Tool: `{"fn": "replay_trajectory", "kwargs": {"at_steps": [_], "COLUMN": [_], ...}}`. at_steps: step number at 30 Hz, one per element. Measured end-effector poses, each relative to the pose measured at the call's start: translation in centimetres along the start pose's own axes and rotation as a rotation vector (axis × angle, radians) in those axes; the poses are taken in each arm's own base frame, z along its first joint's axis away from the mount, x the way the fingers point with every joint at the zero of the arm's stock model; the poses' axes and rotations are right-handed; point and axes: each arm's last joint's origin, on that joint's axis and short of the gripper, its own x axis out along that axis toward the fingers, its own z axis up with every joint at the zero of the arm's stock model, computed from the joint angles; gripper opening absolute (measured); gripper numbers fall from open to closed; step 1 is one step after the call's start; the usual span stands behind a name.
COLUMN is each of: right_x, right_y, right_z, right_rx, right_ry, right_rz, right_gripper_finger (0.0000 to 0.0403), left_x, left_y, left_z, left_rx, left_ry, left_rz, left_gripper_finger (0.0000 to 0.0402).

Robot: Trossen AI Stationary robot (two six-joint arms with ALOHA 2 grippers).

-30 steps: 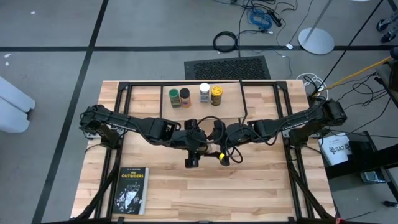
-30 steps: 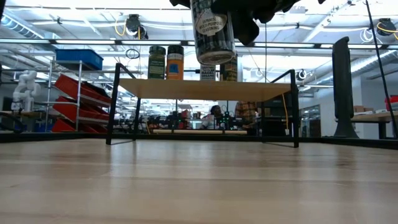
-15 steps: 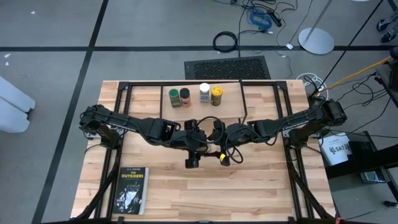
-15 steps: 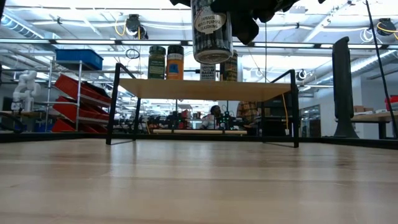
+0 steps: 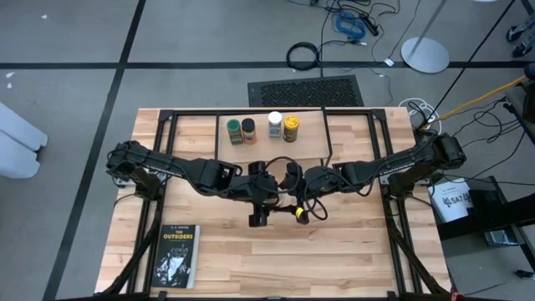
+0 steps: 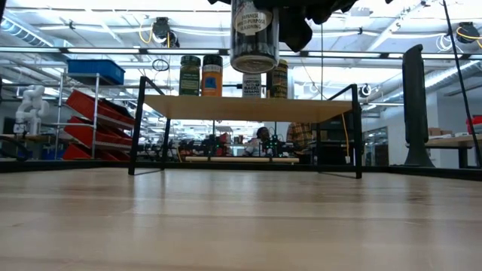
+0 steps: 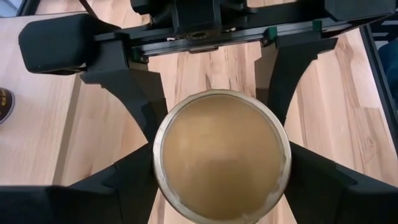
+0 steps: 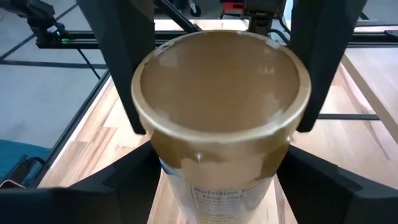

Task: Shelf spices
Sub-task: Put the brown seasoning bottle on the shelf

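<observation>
Left wrist view: tan-lidded jar right under the lens, lid up, filling the gap of my left claw. My own fingers sit against its sides, spread wide because the jar is wide. I read this as a grip. The other arm's fingers flank the same jar from the opposite side.

Right wrist view: same jar, seen slightly side-on with its label below the lid. Right claw is just as wide, and its pads look pressed to the body. Both claws seem to have hold of it, though I can't tell which carries the weight.

Low view: jar hangs upright, well clear of the table top and higher than the shelf plank.

High view: left claw and right claw meet at mid-table. The shelf lies beyond them, toward the far edge.

On the plank, in a row: green-lidded jar, black-lidded orange jar, white-lidded jar, yellow-lidded jar.

Judgement: bare plank shows past the yellow lid, on the right arm's side. Keep the jar's long axis vertical and carry it straight away from me. The right arm is probably better placed to set it down.
</observation>
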Motion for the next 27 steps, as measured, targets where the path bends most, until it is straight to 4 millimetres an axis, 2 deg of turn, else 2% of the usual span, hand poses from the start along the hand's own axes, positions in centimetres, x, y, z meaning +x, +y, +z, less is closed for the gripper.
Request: {"fn": "replay_trajectory", "kwargs": {"at_steps": [10, 15, 21, 27], "right_x": [0.0, 0.0, 0.3, 0.3], "right_y": [0.1, 0.1, 0.1, 0.1], "right_z": [0.3, 0.4, 0.2, 0.4], "right_rx": [-0.005, -0.006, -0.009, -0.027], "right_ry": [-0.028, -0.033, -0.025, -0.046], "right_rz": [0.019, 0.021, 0.021, 0.02], "right_gripper_finger": [0.0327, 0.0319, 0.0315, 0.0313], "left_x": [0.0, -0.2, -1.8, -2.3], "left_y": [0.0, 0.1, 0.4, 0.5], "left_z": [0.1, 0.1, 0.3, 0.4], "left_rx": [-0.002, -0.003, -0.011, -0.015], "left_ry": [-0.01, -0.011, -0.045, -0.061], "left_rz": [0.004, 0.004, 0.006, 0.008], "left_gripper_finger": [0.029, 0.029, 0.029, 0.029]}}
